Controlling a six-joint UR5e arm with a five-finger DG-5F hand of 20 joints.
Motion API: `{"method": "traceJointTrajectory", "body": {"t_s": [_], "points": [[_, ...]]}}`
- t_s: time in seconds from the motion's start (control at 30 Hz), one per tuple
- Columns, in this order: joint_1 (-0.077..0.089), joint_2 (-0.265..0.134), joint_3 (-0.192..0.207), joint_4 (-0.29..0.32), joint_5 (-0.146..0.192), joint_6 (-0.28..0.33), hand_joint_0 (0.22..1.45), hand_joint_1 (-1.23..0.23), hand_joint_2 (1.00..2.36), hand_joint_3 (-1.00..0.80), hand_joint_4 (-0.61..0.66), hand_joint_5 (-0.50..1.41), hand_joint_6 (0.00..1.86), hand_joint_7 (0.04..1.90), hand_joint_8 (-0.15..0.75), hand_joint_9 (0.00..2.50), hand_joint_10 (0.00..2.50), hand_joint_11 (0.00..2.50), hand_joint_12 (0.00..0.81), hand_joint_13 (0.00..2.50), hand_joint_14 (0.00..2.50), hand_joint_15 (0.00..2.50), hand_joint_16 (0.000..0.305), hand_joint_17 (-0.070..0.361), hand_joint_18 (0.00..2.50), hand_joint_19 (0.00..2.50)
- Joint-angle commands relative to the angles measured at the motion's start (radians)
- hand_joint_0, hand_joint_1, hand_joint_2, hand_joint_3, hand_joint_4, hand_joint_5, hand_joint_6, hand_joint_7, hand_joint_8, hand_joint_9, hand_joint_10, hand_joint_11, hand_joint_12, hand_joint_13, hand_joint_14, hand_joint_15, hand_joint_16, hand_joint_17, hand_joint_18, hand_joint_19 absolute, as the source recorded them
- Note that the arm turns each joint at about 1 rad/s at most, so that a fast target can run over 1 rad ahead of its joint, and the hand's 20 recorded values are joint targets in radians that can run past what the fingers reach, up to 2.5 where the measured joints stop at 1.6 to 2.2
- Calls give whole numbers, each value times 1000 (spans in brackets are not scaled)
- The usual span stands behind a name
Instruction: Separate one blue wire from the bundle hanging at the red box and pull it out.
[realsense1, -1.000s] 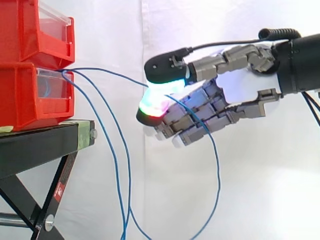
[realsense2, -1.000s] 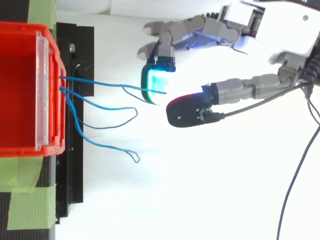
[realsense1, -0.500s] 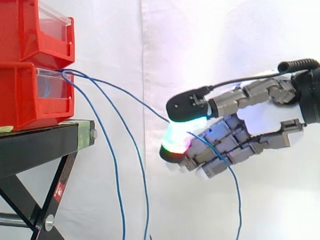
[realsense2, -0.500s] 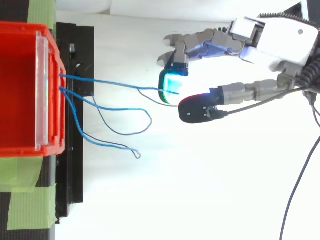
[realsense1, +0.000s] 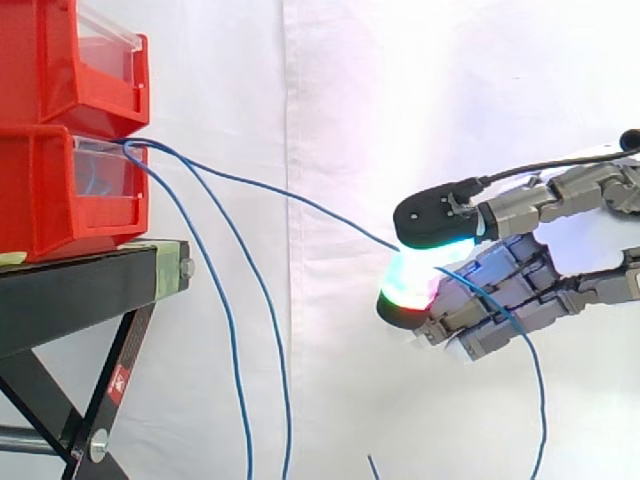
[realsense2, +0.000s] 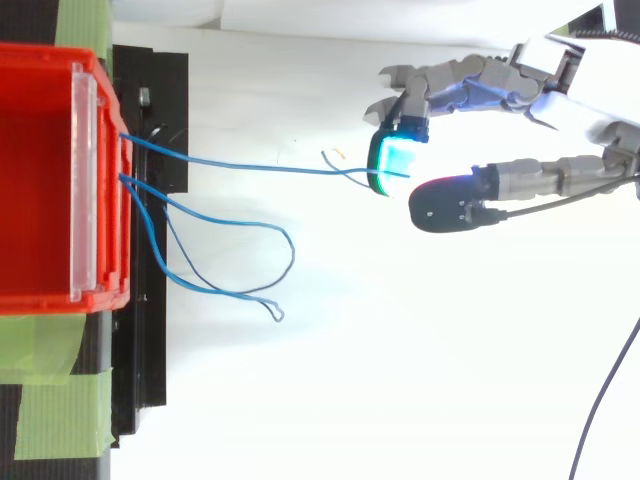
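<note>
Side view level, top view looking down, both close, sharing red bins (realsense1: 40, 210), hand (realsense1: 495, 295)

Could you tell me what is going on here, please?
The robot's hand pinches one blue wire between its thumb and finger pads, well clear of the red bin. That wire stretches from the bin's front to the hand, while the other blue wires hang loose from the bin.
</note>
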Motion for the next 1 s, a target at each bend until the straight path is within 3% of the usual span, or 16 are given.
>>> {"method": "traceJointTrajectory", "body": {"t_s": [0.0,0.2,0.3,0.97], "points": [[4,2,-4,7,3,1,599,-789,1029,-14,-37,-131,759,1209,243,386,6,225,348,90,5,159,52,117,167,307],[4,2,-4,125,5,-19,598,-787,1031,-10,-44,-131,759,1211,244,387,6,226,348,92,4,157,52,117,168,306],[4,2,-4,144,3,-29,599,-786,1030,-14,-44,-131,760,1211,245,387,6,226,348,92,6,156,52,117,168,314],[4,2,-4,144,3,-41,599,-785,1030,-6,-51,-131,762,1198,247,388,5,218,348,94,4,149,52,117,171,307]]}}
